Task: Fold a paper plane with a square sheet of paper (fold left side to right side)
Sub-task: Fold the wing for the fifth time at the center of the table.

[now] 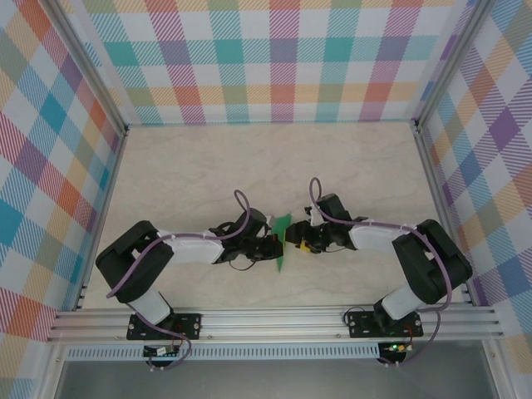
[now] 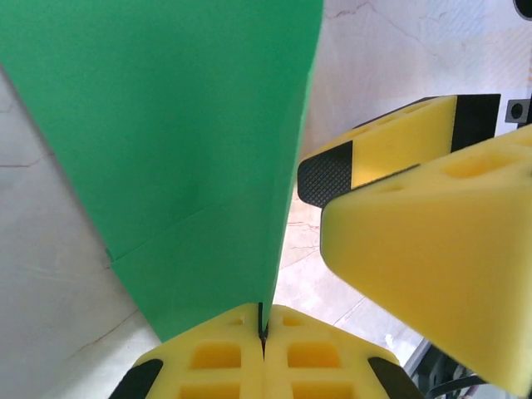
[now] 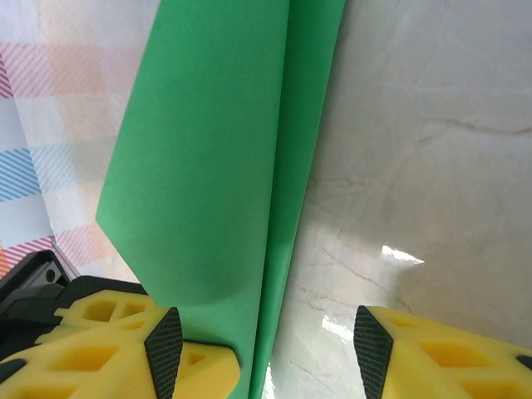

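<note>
The green sheet of paper (image 1: 283, 241) is folded into a slim, layered paper plane shape and stands on edge between the two arms at the table's middle. My left gripper (image 1: 270, 247) is shut on its lower edge; in the left wrist view the yellow fingers (image 2: 216, 357) pinch the paper (image 2: 183, 150) at their tips (image 2: 263, 332). My right gripper (image 1: 301, 241) faces it from the right, jaws apart. In the right wrist view the folded paper (image 3: 224, 150) runs up between the jaws (image 3: 266, 349), close against the left finger (image 3: 165, 353) and far from the right one (image 3: 374, 349).
The pale marble-patterned tabletop (image 1: 266, 158) stretches behind the arms. Checked walls (image 1: 274, 58) enclose it at the back and both sides. An aluminium rail (image 1: 274, 320) carries the arm bases at the near edge. The right gripper's yellow fingers (image 2: 432, 249) crowd the left wrist view.
</note>
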